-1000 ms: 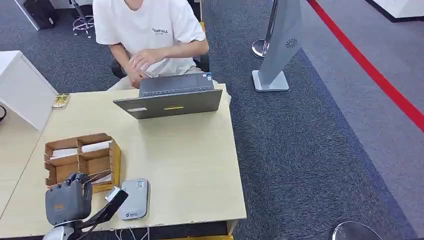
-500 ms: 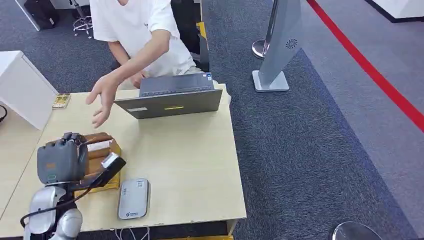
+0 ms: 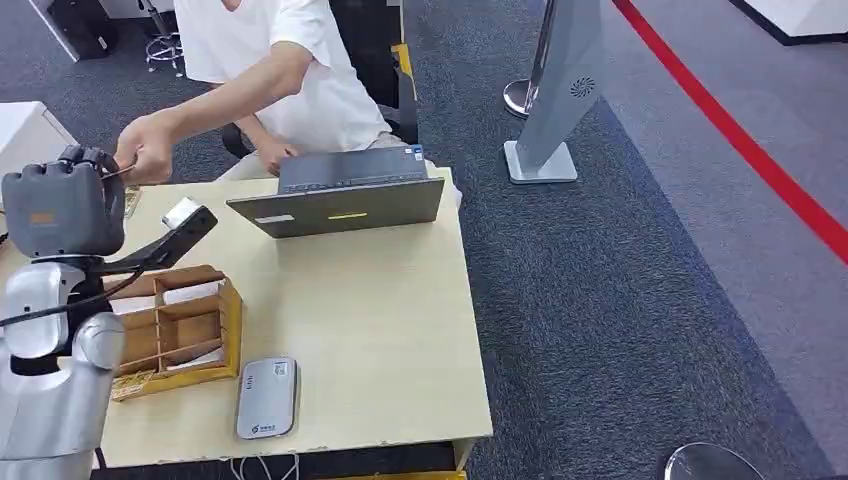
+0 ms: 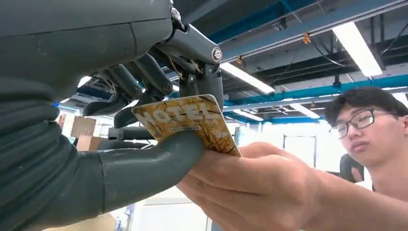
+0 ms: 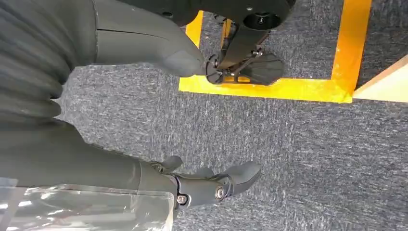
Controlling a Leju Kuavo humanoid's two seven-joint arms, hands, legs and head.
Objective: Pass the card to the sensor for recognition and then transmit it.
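Pale wood makes up the table, which carries a grey laptop, a cardboard organiser and the flat grey sensor near the front edge. Raised above the far left corner, the left hand pinches the gold hotel card between thumb and fingers, while a person's hand grips the card's other end. The handover likely goes well if the robot holds steady and loosens only once the person's grip is firm. The right hand hangs over carpet, fingers apart, holding nothing.
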